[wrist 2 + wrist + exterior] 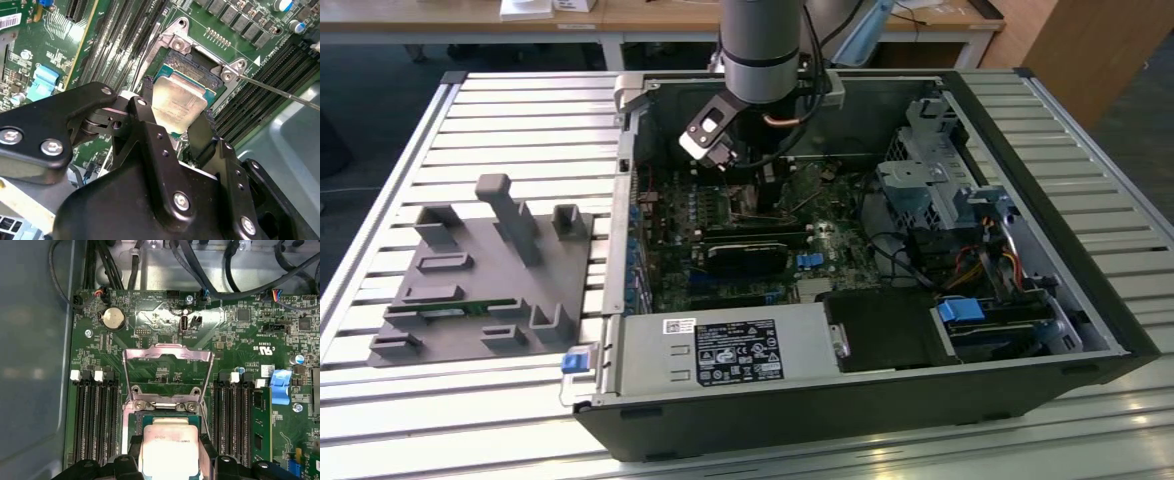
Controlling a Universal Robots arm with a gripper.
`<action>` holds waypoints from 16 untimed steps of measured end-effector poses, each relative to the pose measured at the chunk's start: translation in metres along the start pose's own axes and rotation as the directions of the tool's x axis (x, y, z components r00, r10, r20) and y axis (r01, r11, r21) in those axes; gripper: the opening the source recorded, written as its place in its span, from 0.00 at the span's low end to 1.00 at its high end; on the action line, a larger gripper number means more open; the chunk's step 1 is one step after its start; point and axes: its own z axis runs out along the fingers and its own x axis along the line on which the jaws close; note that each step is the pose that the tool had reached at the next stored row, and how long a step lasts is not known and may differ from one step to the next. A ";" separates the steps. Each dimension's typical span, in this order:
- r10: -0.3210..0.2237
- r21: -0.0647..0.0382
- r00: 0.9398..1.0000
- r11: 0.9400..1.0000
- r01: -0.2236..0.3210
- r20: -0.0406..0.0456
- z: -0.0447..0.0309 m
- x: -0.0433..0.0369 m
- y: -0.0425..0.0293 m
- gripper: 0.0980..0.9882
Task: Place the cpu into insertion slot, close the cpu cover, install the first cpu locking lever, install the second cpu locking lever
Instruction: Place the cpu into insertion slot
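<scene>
- The arm reaches down into the open computer case, which lies on the slatted table.
- A grey fixture block sits on the table at the exterior view's left, apart from the case.
- Tool state: closed on the cpu. One black finger presses one edge of the chip and the other finger presses the opposite edge.
- The cpu is held with its silvery metal top facing up. Its green edge shows in the second wrist view.
- Cpu position: directly over the insertion slot on the motherboard. The chip does not yet rest in the slot.
- In the first wrist view, the tool holds the cpu just in front of the slot's hinge edge.
- The cpu cover is swung up and open, standing behind the insertion slot, with board parts visible through its window.
- A thin metal lever extends from one corner of the slot, raised across the memory slots.
- Rows of memory slots flank the insertion slot on both sides.
</scene>
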 end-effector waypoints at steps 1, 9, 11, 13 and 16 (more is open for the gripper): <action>0.000 0.000 1.000 1.000 0.000 0.001 0.0010 0.0000 -0.0007 0.48; 0.003 0.000 1.000 1.000 -0.003 0.002 0.0124 0.0040 -0.0033 0.48; 0.003 0.000 1.000 1.000 -0.003 0.002 0.0145 0.0044 -0.0039 0.48; 0.003 0.000 1.000 1.000 -0.003 0.002 0.0163 0.0046 -0.0048 0.48; 0.003 0.000 1.000 1.000 -0.003 0.002 0.0166 0.0047 -0.0048 0.48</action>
